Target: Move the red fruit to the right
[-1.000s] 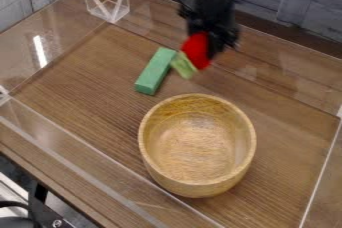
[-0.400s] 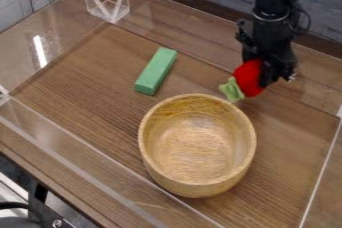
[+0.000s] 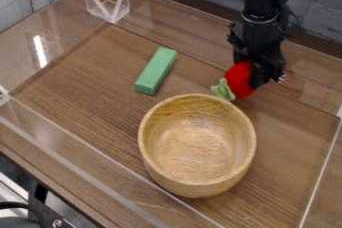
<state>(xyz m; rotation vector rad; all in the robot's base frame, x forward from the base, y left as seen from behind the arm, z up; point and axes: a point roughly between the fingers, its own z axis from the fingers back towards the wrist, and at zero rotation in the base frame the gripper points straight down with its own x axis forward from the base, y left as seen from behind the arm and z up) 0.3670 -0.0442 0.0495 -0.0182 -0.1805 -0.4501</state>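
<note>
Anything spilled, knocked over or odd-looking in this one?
Nothing stands out. The gripper holds the red fruit just above the table; the green block lies flat and the wooden bowl sits upright and empty.

red fruit (image 3: 239,77): red, green leaves | block (image 3: 156,70): green | bowl (image 3: 160,158): light wood

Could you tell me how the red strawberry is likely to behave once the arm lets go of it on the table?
The red strawberry looks rounded, so it may roll or tip a little on the smooth wooden table. It seems small and light, held between the shut jaws of the gripper. Its matte surface is unlikely to be slippery.
</note>
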